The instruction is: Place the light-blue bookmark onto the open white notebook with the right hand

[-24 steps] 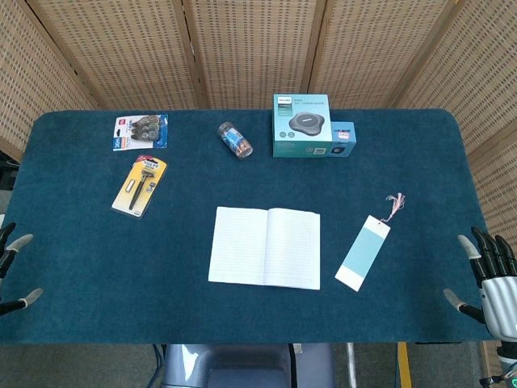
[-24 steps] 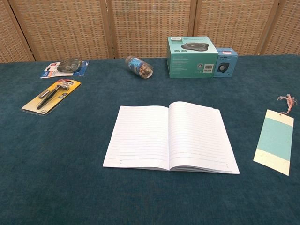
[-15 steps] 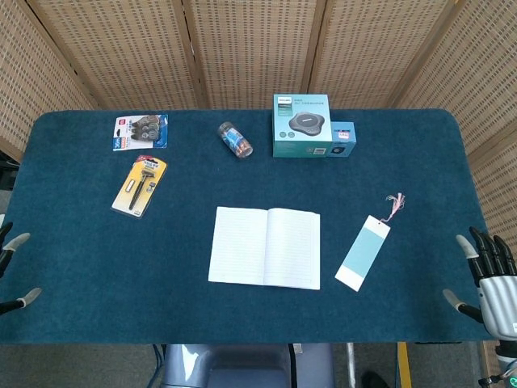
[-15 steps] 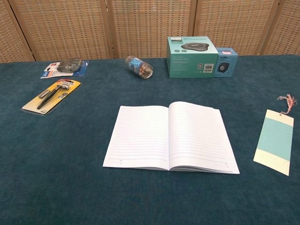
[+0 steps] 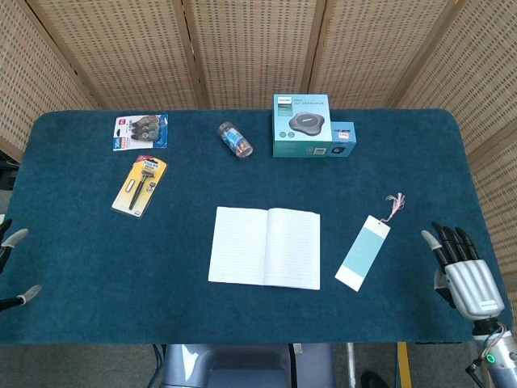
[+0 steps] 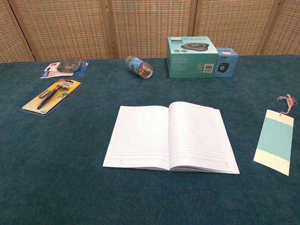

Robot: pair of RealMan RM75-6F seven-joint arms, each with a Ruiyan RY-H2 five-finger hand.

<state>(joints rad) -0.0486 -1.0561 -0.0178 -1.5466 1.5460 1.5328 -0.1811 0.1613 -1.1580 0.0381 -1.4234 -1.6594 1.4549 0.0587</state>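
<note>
The setting looks like a staged test or demonstration area rather than a lived-in room. A surface [image 5: 81, 267] covered in dark teal carpet-like fabric is backed at 12 o'clock by woven rattan folding screens [image 5: 242, 48] that close off the background. Unrelated retail goods lie spaced out on it: a boxed teal gadget [image 5: 301, 125], a carded razor [image 5: 140, 187], a blister pack [image 5: 140, 132] and a small bottle [image 5: 235, 139].

Teal-covered table [image 5: 97, 275], open white notebook [image 5: 265, 259] near centre, light-blue bookmark [image 5: 363, 253] toward right edge, teal box [image 5: 301, 125], small bottle [image 5: 235, 139] along far edge, two blister packs [image 5: 140, 187] near far-left corner
</note>
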